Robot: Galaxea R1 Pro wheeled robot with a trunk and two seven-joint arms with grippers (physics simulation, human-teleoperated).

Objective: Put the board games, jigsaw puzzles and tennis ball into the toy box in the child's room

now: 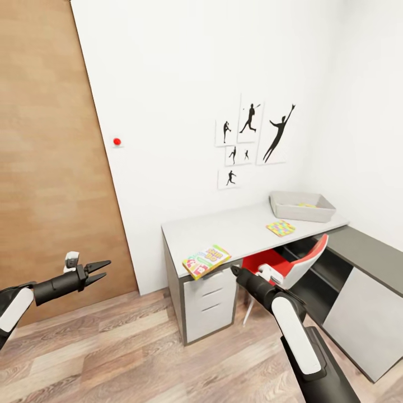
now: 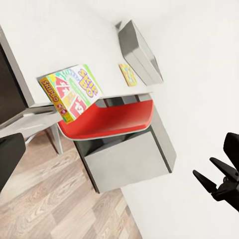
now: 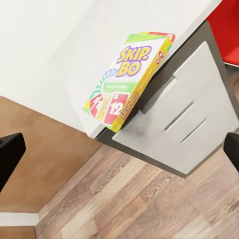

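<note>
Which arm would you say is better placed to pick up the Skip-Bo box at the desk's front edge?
The right. The right gripper sits just below the Skip-Bo box at the desk edge, and its wrist camera looks straight at it. The left gripper hangs open well off to the side, near the wooden door.

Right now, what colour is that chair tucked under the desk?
The chair has a red seat with a pale grey-white shell, clearest in the left wrist view.

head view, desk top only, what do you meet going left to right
Skip-Bo box at the desk's front left edge → puzzle square lying flat farther along → grey toy box at the far right end, with something yellow-green lying inside it, too small to tell what.
</note>
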